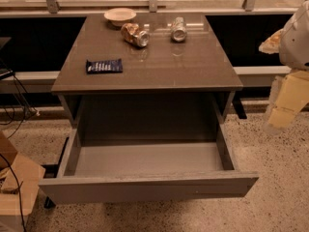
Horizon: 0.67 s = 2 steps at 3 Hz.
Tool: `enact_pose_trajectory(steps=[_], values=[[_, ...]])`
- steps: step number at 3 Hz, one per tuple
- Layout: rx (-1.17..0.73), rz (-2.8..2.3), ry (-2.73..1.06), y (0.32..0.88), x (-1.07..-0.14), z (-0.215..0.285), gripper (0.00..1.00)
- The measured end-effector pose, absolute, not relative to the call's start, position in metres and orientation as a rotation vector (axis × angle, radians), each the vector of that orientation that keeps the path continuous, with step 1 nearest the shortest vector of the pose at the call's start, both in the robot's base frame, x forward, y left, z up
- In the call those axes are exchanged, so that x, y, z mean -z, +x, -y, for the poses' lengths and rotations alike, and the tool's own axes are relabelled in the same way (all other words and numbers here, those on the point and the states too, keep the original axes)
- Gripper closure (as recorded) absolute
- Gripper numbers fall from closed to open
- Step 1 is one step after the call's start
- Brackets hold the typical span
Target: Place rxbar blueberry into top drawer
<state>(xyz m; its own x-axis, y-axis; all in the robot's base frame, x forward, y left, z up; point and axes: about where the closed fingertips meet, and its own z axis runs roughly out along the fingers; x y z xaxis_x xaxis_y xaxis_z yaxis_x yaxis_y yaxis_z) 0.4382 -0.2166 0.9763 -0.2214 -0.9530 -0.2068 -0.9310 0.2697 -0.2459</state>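
Note:
The rxbar blueberry (104,66) is a dark navy bar with white lettering. It lies flat near the left front edge of the grey table top (193,66). The top drawer (145,190) is pulled out wide below the table top, and its grey inside holds nothing. My gripper (284,108) hangs at the far right of the view, beside the table's right side and above the floor. It is well away from the bar and holds nothing that I can see.
Two shiny cans lie on their sides at the back of the table top, one left of centre (134,35) and one right (178,29). A pale bowl (119,16) stands behind them. A cardboard box (14,187) and cables are on the floor at the left.

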Motion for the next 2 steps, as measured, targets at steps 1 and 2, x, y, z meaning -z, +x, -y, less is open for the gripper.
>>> enact_pose_trajectory(steps=[1, 2], values=[[0.098, -2.231, -1.725, 0.438, -0.976, 0.216, 0.00], [0.024, -2.147, -1.739, 0.463, -0.967, 0.185, 0.00]])
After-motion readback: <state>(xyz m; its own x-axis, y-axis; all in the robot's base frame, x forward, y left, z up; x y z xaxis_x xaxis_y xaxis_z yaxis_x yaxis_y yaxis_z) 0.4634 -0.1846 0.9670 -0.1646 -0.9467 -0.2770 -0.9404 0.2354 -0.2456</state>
